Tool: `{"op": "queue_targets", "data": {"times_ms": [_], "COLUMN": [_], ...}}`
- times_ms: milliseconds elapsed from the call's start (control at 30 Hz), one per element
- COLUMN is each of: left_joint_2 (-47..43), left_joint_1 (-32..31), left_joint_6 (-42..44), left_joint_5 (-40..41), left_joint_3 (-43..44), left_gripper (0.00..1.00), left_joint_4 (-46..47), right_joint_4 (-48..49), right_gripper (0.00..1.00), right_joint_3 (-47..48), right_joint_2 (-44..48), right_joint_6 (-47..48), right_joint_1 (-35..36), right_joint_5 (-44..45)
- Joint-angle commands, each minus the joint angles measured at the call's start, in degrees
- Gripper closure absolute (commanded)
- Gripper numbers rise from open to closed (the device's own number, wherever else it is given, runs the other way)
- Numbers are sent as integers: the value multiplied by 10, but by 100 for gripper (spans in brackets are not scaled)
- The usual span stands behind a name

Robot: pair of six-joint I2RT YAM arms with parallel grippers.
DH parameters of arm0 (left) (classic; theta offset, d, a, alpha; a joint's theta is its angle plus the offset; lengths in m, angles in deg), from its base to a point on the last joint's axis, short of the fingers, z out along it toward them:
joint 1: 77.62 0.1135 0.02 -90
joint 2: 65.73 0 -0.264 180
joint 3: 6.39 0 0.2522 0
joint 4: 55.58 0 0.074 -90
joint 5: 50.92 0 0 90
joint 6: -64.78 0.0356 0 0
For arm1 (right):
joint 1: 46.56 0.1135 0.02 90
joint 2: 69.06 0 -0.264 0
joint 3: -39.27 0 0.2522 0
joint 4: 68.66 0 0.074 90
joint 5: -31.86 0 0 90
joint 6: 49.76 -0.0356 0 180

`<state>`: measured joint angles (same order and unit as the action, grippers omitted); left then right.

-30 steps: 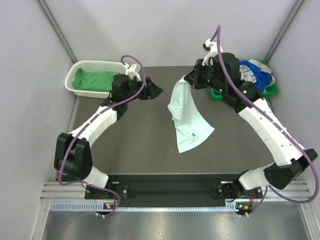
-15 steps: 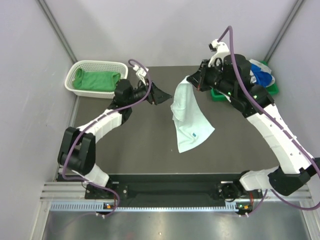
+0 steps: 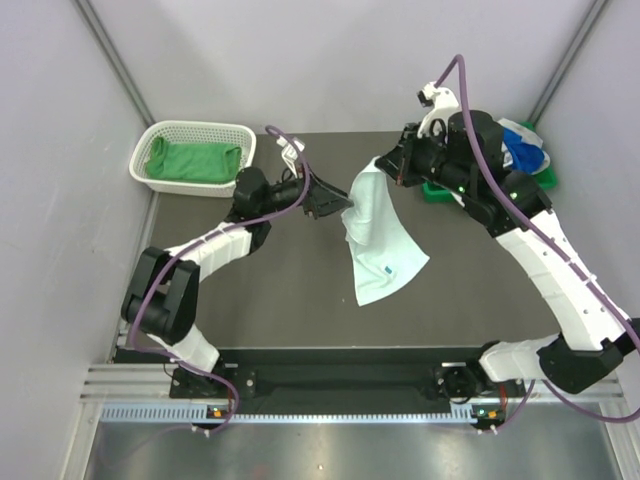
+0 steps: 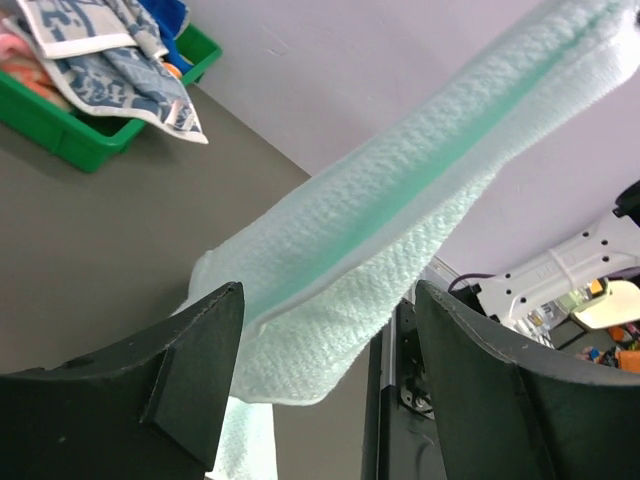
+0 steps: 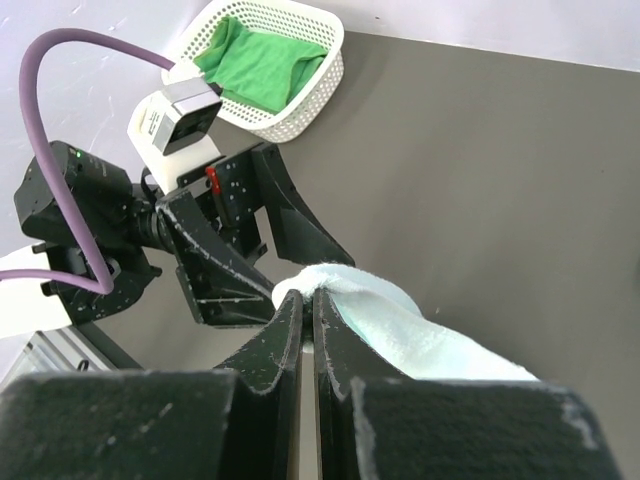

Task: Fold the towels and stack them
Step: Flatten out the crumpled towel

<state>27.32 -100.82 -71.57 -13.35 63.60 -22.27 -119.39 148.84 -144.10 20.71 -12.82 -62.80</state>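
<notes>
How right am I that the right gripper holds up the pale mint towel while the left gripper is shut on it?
Only partly: the left wrist view shows the left gripper open, the pale mint towel between its jaws. The right gripper does hold it.

A white mesh basket (image 3: 200, 126) stands at the table's (image 3: 280, 290) far-left corner, a green tray (image 4: 80, 140) far right.

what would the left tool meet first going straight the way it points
The pale mint towel hanging from the right tool; its edge seems to lie between the fingers of the left tool.
</notes>
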Motion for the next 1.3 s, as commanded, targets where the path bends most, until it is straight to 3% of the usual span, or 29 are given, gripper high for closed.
{"op": "queue_targets", "data": {"times_ms": [0,267,400,433,533,1267], "left_joint_2": [1,1,-15,-18,-30,-56], "left_joint_1": [-14,-40,-41,-42,-43,-76], "left_joint_6": [-6,56,78,100,122,132], "left_joint_5": [-22,-7,13,21,30,36], "left_joint_3": [12,29,20,19,17,-27], "left_gripper": [27,34,52,60,64,65], "left_joint_4": [66,-15,-48,-66,-103,-115], "right_joint_4": [16,14,13,12,13,14], "right_gripper": [100,100,100,100,100,100], "right_joint_3": [31,37,39,39,42,40], "right_joint_2": [22,16,16,17,17,14], "right_joint_6": [4,4,5,4,4,4], "right_joint_1": [3,3,3,3,3,3], "right_joint_5": [-5,-3,-1,0,-1,10]}}
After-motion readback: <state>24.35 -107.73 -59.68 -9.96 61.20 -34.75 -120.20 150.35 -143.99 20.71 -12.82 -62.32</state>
